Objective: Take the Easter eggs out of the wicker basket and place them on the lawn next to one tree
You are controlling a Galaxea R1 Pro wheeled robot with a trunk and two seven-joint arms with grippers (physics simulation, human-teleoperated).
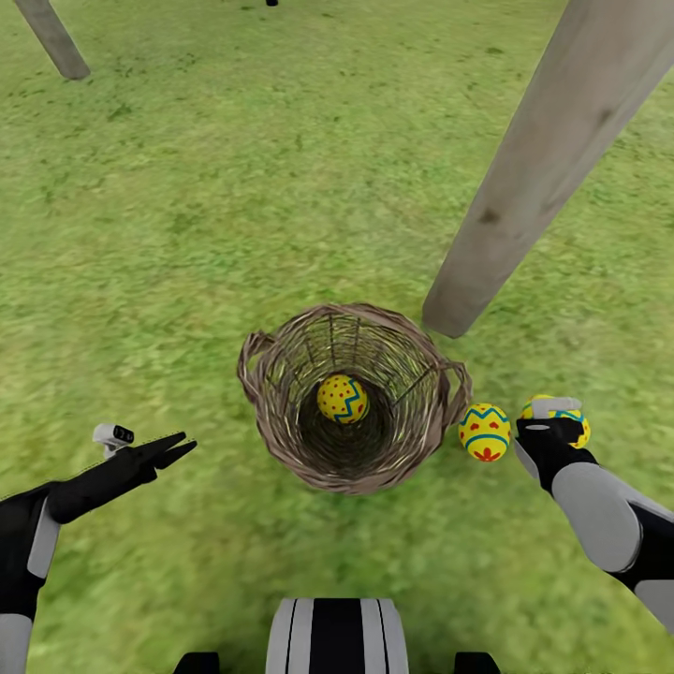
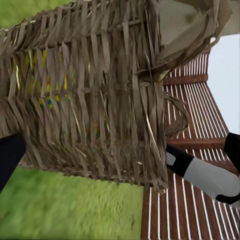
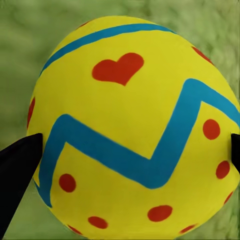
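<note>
The wicker basket (image 1: 351, 398) stands upright on the lawn (image 1: 187, 234), with one yellow Easter egg (image 1: 343, 398) at its bottom. A second egg (image 1: 485, 432) with a red flower mark lies on the grass just right of the basket. Further right, my right gripper (image 1: 552, 423) is low over the grass, shut on a third egg (image 1: 582, 429). In the right wrist view this egg (image 3: 130, 130) sits between both fingertips (image 3: 20, 170). The thick pale tree (image 1: 548, 168) rises just behind these eggs. Left of the basket, my left gripper (image 1: 178, 451) is open, facing the basket's woven wall (image 2: 85, 95).
Another pale trunk (image 1: 54, 37) stands far back at the left. Open grass spreads around the basket. Through the left wrist view, brown slatted woodwork (image 2: 190, 200) shows past the basket, with my right forearm (image 2: 205, 175) crossing it. My base (image 1: 337, 637) is close in front of the basket.
</note>
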